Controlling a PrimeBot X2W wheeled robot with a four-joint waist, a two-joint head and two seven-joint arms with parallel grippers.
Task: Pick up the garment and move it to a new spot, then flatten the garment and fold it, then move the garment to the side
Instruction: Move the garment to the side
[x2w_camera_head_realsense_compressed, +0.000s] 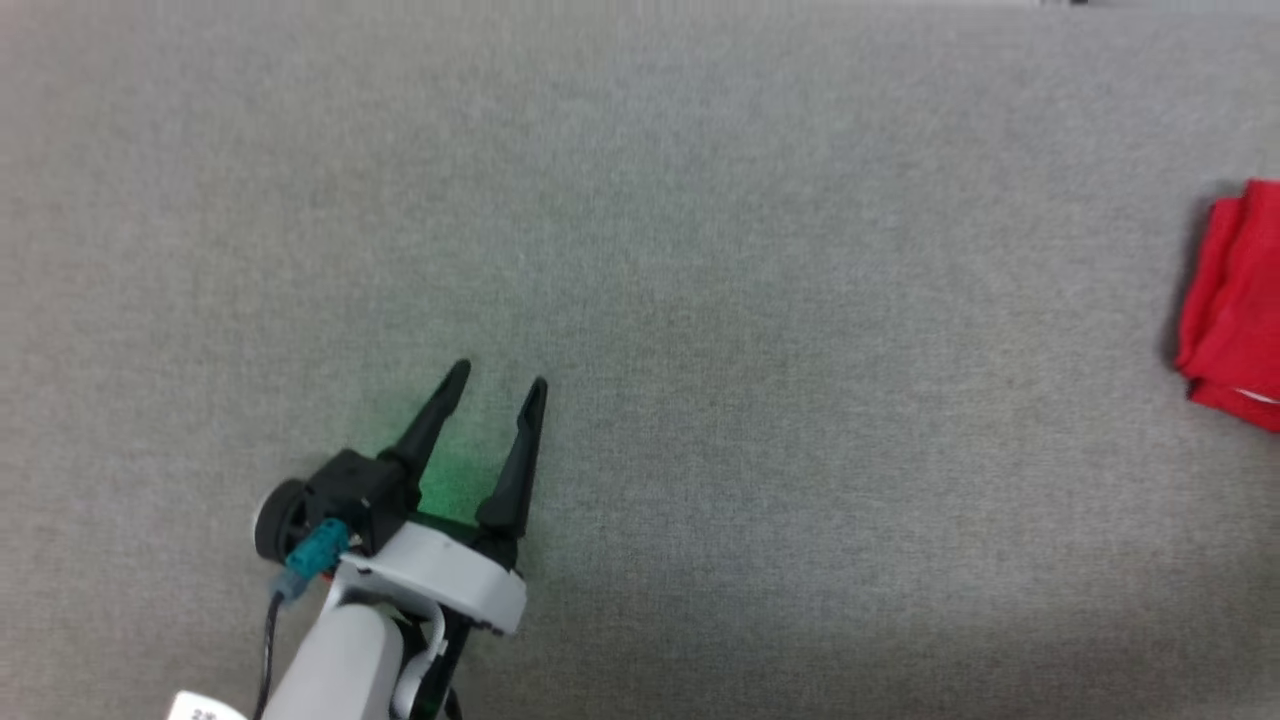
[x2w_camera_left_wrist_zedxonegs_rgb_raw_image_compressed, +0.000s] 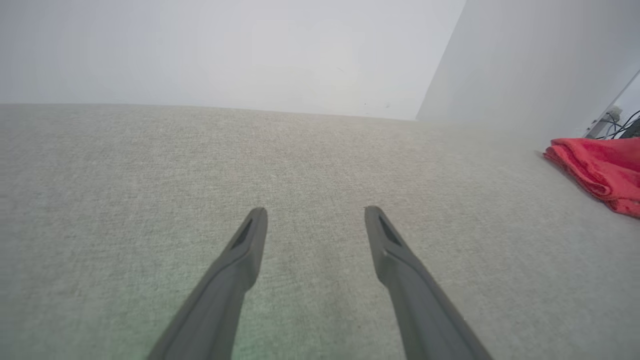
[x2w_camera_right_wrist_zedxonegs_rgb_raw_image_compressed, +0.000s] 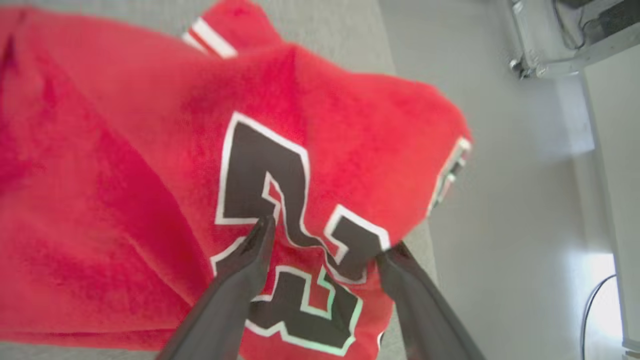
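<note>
While the grey cloth-covered counter (x2w_camera_head_realsense_compressed: 760, 250) takes up most of the head view, nothing lies on its broad middle. A pale wall (x2w_camera_left_wrist_zedxonegs_rgb_raw_image_compressed: 225, 50) rises behind its far edge. The garment (x2w_camera_head_realsense_compressed: 1235, 300) sits folded in a red bundle at the counter's right edge, well apart from the left pincer (x2w_camera_head_realsense_compressed: 500, 374). That pincer hangs over bare cloth with its fingers spread wide and nothing between them. The right pincer (x2w_camera_right_wrist_zedxonegs_rgb_raw_image_compressed: 328, 234) is directly over the garment's black, white-outlined "23", also spread wide; I cannot tell whether its tips touch the fabric. Beyond the bundle lie dark cables (x2w_camera_left_wrist_zedxonegs_rgb_raw_image_compressed: 617, 125) and a metal frame (x2w_camera_right_wrist_zedxonegs_rgb_raw_image_compressed: 560, 40).
</note>
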